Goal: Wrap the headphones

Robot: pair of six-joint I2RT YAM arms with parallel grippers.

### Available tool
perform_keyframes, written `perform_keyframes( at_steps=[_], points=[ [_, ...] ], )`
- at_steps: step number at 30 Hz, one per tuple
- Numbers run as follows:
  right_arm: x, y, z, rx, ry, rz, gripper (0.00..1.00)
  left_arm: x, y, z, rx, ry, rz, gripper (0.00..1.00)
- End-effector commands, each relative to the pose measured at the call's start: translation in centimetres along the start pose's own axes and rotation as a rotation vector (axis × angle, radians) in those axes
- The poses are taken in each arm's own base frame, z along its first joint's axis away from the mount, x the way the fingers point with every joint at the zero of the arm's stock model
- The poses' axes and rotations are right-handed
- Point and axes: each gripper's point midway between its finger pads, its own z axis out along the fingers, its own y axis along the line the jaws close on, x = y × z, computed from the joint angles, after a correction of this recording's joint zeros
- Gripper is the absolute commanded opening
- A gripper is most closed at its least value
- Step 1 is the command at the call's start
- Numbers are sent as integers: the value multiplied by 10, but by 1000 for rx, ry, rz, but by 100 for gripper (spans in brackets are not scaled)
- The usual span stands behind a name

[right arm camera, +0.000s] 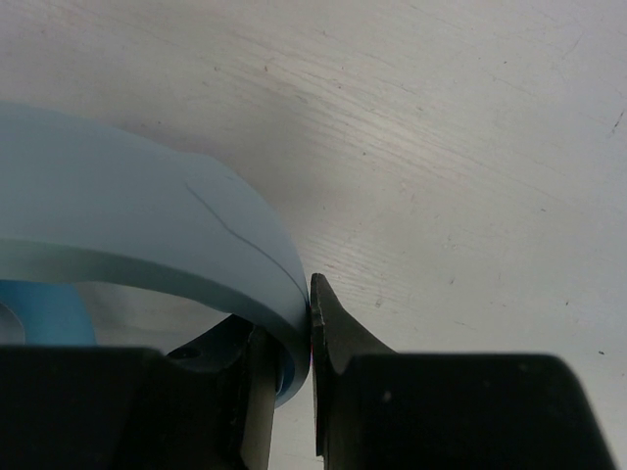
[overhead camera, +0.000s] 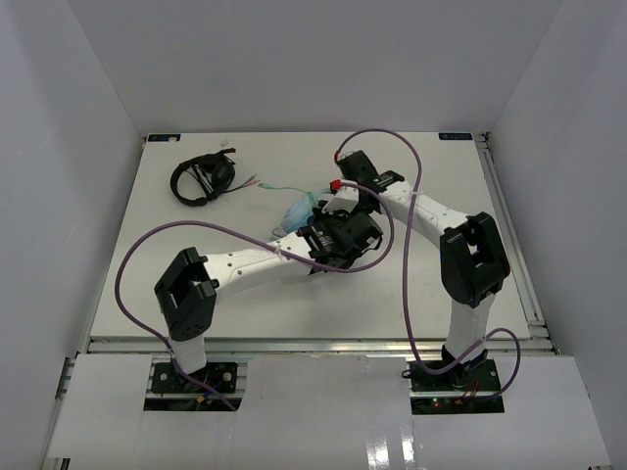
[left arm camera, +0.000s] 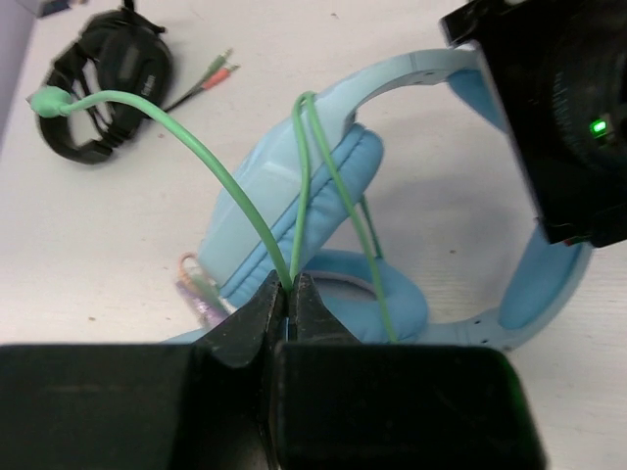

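The top camera looks down from high behind the arms at the whole white table. Both wrist cameras sit very close to the light blue padded headphones, toward 12 o'clock from the middle. All views share them.

Cable sits pinched in the left gripper, arcing off to its far left. Headphones are held up just ahead of it, cable looped over them. Black headphones sit well beyond, left. Right gripper, ahead-right, straddles the headband.
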Motion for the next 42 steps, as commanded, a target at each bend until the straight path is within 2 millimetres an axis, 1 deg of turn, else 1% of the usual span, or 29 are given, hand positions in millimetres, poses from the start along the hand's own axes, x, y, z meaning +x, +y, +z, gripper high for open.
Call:
perform_keyframes(
  at_steps=[1, 5, 7, 8, 12, 13, 16, 19, 21, 22, 26, 30, 35, 38, 42],
  points=[
    [-59, 5, -11, -60, -202, 123, 8, -2, 9, -18, -12, -79, 231, 10],
    [-61, 14, -15, -164, -196, 93, 8, -7, 17, -20, -31, -131, 269, 10],
    [-62, 17, -17, -211, -191, 82, 8, -13, 22, -22, -27, -157, 244, 9],
    [-63, 18, -18, -229, -192, 75, 8, -17, 23, -23, -13, -172, 259, 9],
    [-65, 30, -27, -371, -185, 43, 8, -46, 24, -33, 62, -296, 217, 6],
    [-65, 33, -29, -395, -187, 27, 8, -51, 23, -35, 88, -329, 232, 6],
    [-67, 36, -33, -418, -192, 4, 8, -54, 12, -42, 180, -381, 332, 4],
    [-66, 36, -32, -422, -189, -3, 8, -52, -3, -48, 261, -418, 437, 3],
    [-64, 34, -30, -419, -182, -3, 8, -43, -10, -50, 296, -432, 548, 3],
    [-64, 34, -30, -419, -180, -2, 8, -39, -15, -51, 323, -441, 588, 1],
    [-63, 31, -28, -412, -173, -1, 8, -10, -22, -49, 398, -428, 743, 0],
    [-63, 30, -28, -409, -169, -5, 8, 12, -21, -46, 429, -430, 858, 0],
    [-63, 29, -28, -403, -170, -6, 8, 12, -13, -47, 413, -506, 970, 2],
    [-63, 28, -29, -399, -170, -8, 8, 12, -10, -47, 397, -538, 1007, 6],
    [-63, 28, -28, -401, -167, -12, 8, 7, -5, -47, 393, -561, 1017, 6]
  ],
)
